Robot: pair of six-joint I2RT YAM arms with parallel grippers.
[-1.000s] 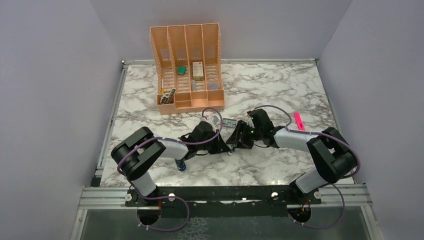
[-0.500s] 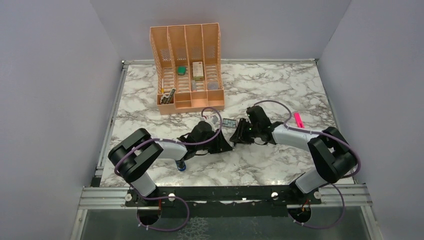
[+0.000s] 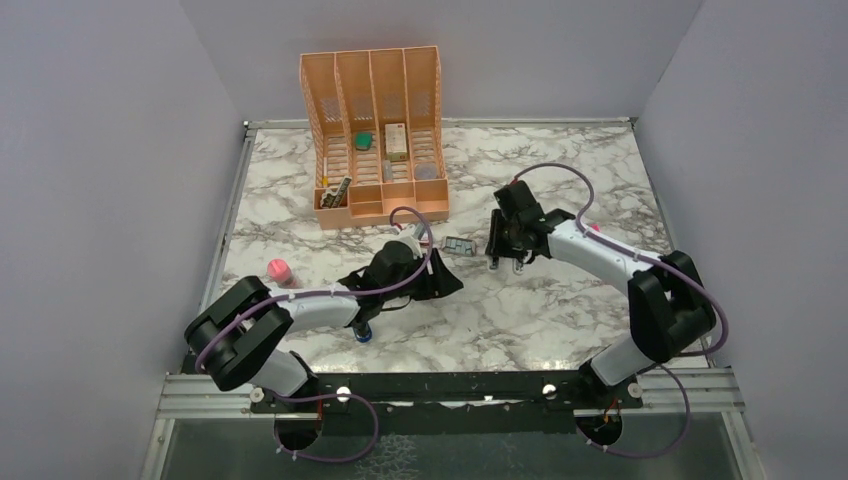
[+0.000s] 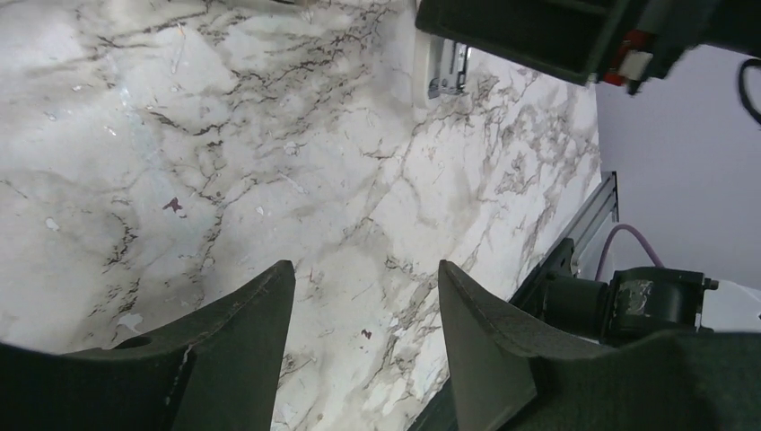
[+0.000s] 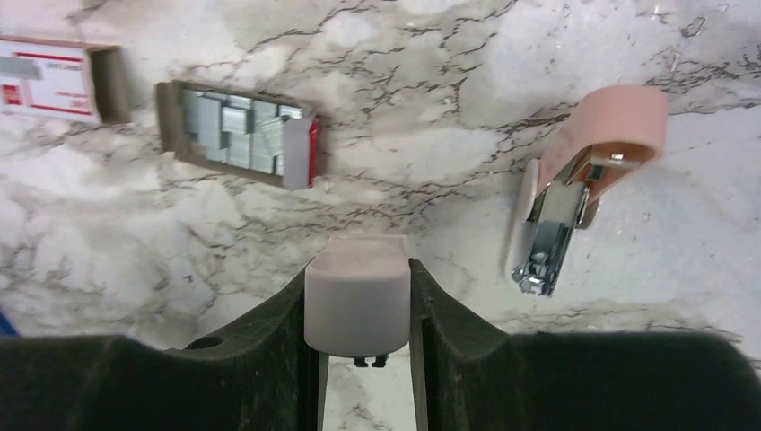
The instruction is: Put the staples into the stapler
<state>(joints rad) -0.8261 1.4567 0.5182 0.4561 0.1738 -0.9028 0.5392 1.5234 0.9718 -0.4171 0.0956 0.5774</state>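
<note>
Left pincer [image 4: 363,278] has opened, empty; right pincer [image 5: 359,278], drawn away, grips a pale block [image 5: 357,314]; staples [image 5: 235,133] at its 11 o'clock await loading.

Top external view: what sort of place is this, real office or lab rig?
Probably a lab test cell dressed as a desk: plain walls box in the marble-pattern table, an orange desk organiser stands at the back, and an aluminium rail frames the near edge.

arms [image 3: 600,262]: white links, black joints | cables [image 3: 560,172]: purple
</note>
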